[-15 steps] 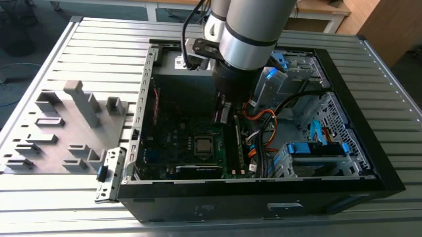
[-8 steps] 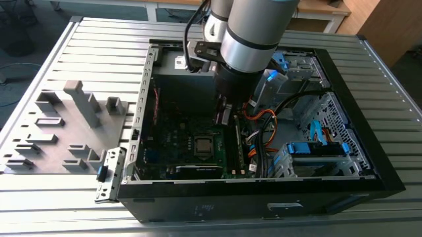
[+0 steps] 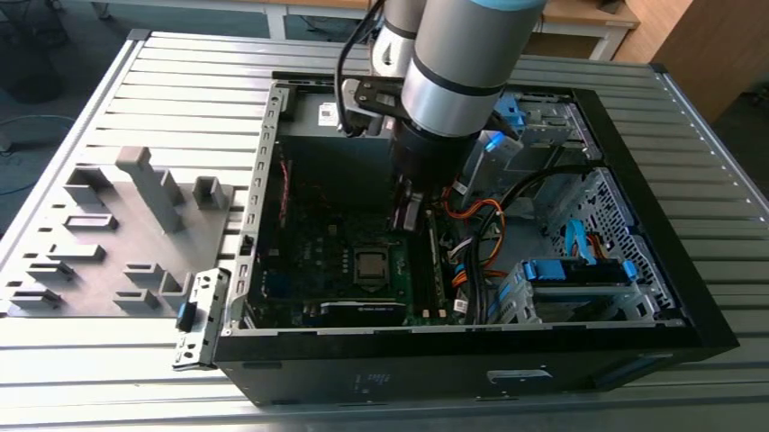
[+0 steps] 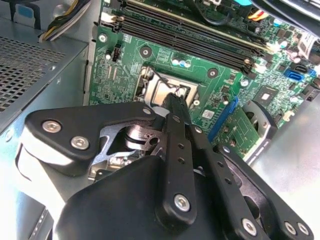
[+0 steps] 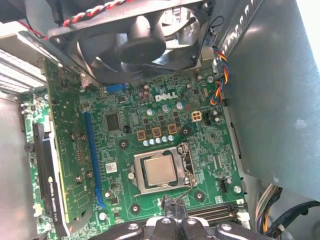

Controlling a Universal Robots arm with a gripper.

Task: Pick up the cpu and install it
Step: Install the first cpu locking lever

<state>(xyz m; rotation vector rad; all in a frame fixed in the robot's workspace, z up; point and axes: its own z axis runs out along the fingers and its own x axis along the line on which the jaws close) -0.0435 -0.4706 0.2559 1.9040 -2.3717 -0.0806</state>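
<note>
The cpu point(image 3: 373, 264) is a small square chip with a silver-grey top, lying flat in its socket on the green motherboard point(image 3: 324, 243) inside the open computer case. In both wrist views the cpu point(image 5: 160, 170) point(image 4: 161, 91) sits framed by the metal socket bracket. My gripper point(image 3: 409, 214) hangs low inside the case, just beside the socket. Its black fingers point(image 4: 175, 112) are pressed together with nothing between them, and the gripper point(image 5: 172, 206) has its tip at the socket's edge, near the thin wire lever point(image 5: 189, 192).
A black fan point(image 5: 135, 40) overhangs the board. Memory slots point(image 4: 200, 42), a long black graphics card point(image 5: 47, 175) and orange and black cables point(image 3: 481, 234) crowd the socket. Blue drive bays point(image 3: 577, 274) fill the case on the exterior view's right. A grey fixture tray point(image 3: 121, 234) lies outside the case.
</note>
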